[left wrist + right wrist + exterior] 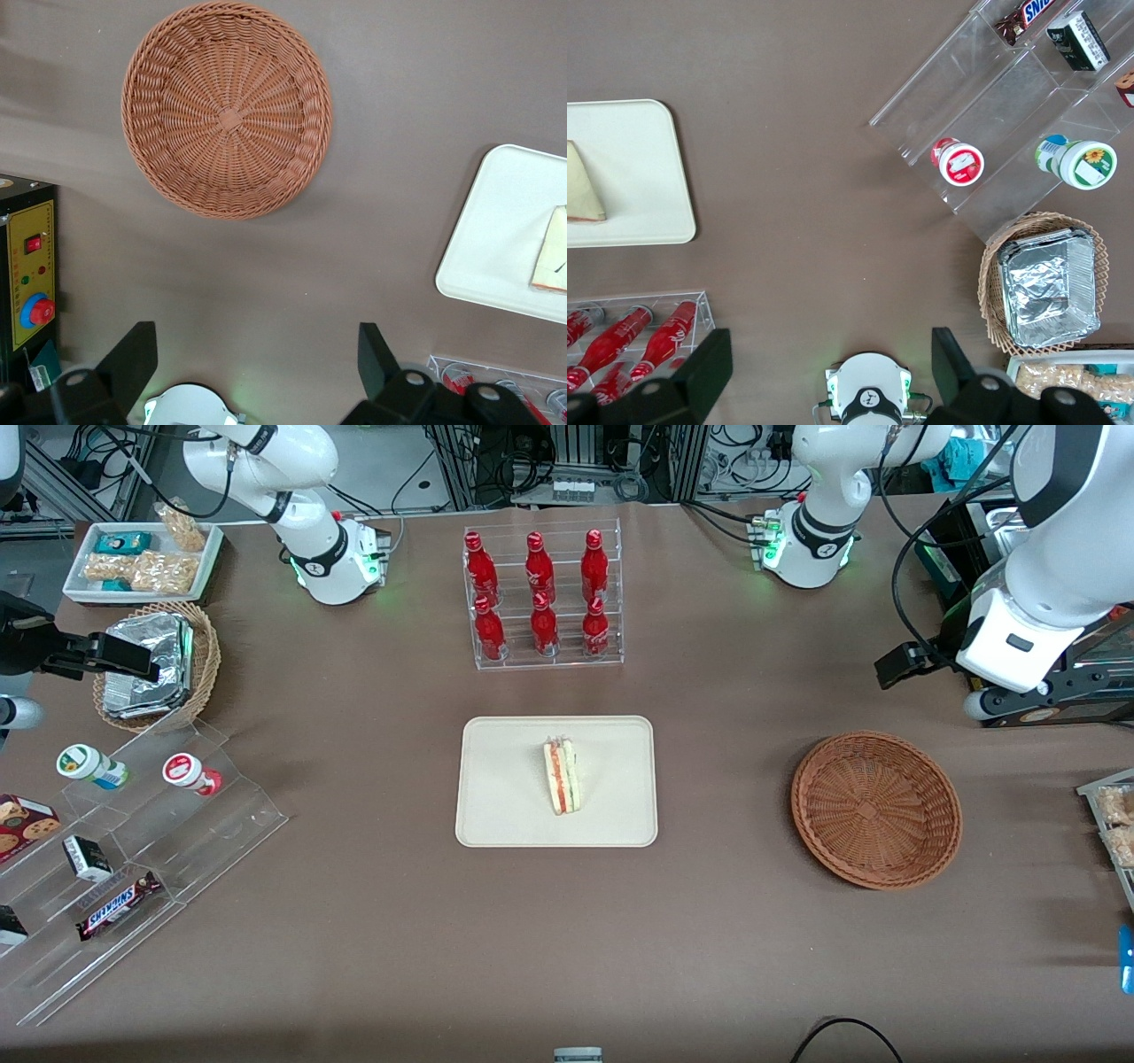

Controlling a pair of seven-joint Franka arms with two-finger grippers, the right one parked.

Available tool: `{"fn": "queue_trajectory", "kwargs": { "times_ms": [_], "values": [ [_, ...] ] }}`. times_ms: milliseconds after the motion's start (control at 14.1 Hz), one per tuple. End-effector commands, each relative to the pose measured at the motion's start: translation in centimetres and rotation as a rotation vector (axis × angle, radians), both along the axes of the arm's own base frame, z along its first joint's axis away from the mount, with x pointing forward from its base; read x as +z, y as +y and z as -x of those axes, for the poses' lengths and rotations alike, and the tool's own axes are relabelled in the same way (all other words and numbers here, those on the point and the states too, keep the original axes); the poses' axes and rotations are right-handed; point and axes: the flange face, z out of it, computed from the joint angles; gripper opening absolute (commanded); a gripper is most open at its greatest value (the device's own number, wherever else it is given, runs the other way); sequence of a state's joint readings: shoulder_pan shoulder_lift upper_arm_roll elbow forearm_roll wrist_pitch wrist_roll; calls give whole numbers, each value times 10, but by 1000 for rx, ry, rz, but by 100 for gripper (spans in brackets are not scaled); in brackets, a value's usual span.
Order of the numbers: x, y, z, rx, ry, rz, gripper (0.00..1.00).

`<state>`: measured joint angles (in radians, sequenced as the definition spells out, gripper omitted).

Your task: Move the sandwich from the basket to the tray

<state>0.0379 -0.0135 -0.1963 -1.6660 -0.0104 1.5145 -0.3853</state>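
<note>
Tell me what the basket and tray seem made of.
Basket: woven wicker or rattan-like strands, reddish-brown; weave ribs show. Tray: smooth matte cream, likely plastic or moulded fibre; it holds the sandwich. The left end effector, open, hangs above bare table beside the basket.

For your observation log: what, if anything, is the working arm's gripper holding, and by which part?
Nothing is held. The gripper is open and empty, raised above the table near the basket; the sandwich lies on the tray.
</note>
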Motion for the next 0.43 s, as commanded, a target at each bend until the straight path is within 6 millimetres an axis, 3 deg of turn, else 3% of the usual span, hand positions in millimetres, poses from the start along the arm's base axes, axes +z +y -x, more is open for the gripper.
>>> {"fn": "queue_trajectory", "kwargs": {
  "times_ms": [0, 355],
  "values": [
    [5, 3, -2, 7, -1, -13, 100],
    [3, 6, -3, 105, 0, -29, 100]
  ]
}}
